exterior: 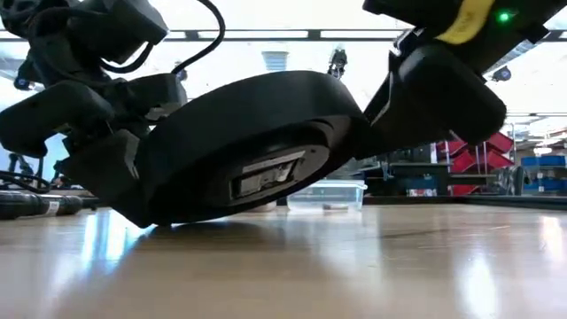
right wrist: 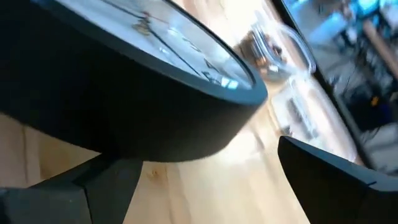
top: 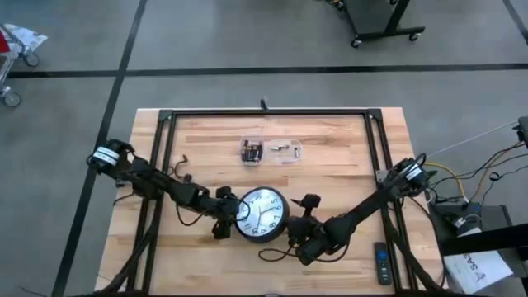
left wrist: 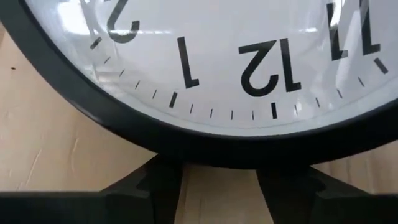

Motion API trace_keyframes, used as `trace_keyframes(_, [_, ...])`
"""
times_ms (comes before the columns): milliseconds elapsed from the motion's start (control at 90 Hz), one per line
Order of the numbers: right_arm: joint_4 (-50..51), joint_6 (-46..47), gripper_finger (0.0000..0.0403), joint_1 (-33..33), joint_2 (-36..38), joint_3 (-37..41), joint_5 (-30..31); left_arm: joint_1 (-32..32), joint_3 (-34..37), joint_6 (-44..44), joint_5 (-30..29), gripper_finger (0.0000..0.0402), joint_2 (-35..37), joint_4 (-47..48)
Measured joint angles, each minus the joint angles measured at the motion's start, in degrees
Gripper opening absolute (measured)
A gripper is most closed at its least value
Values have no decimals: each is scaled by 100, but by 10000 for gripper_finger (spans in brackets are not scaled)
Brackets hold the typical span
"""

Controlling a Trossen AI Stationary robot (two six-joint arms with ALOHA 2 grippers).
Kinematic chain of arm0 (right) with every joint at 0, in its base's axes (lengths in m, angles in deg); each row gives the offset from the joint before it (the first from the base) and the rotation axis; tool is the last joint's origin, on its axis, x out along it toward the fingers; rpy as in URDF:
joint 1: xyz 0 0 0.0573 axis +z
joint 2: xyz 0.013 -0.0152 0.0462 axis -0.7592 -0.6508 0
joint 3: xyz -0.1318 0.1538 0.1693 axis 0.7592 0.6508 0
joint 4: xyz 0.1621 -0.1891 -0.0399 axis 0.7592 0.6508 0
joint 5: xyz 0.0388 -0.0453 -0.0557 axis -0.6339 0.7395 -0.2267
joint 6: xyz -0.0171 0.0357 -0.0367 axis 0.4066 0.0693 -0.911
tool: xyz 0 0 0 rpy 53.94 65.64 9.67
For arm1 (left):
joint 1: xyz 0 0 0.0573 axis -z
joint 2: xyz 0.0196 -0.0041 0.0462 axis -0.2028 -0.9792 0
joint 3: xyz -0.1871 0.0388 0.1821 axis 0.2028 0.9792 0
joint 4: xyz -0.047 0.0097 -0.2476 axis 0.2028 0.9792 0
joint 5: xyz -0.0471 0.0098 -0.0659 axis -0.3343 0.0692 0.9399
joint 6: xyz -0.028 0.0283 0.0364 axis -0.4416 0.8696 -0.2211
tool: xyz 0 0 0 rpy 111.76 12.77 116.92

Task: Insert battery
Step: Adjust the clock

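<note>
Both arms are working the round black-rimmed wall clock (top: pixel 263 214) at the near middle of the pale wooden tabletop (top: pixel 338 169). The left claw (top: pixel 224 216) is braced open against the rim near the twelve, and the right claw (top: pixel 304 219) is open with one finger against the opposite edge. In the low view the clock (exterior: pixel 239 146) is tilting, right side raised, left edge nearly on the wood, and the battery slot (exterior: pixel 268 173) is showing on its underside. So the slot is facing down and away from both claws; it needs turning up. The clear plastic containers (top: pixel 271 151) are sitting well beyond the clock toward the far edge, neither arm clearly nearer. Whether they are holding a battery is hard to make out, and so is whether the slot is already filled.
</note>
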Motion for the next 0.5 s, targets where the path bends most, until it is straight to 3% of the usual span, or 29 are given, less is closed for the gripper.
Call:
trace_keyframes(333, [-1237,-3074,350,0,6,0,-8,-2,0,-2,-9,171,9,-19])
trace_keyframes(500, [-1583,-3816,350,-42,7,0,-329,-2,0,-2,-8,173,9,-23])
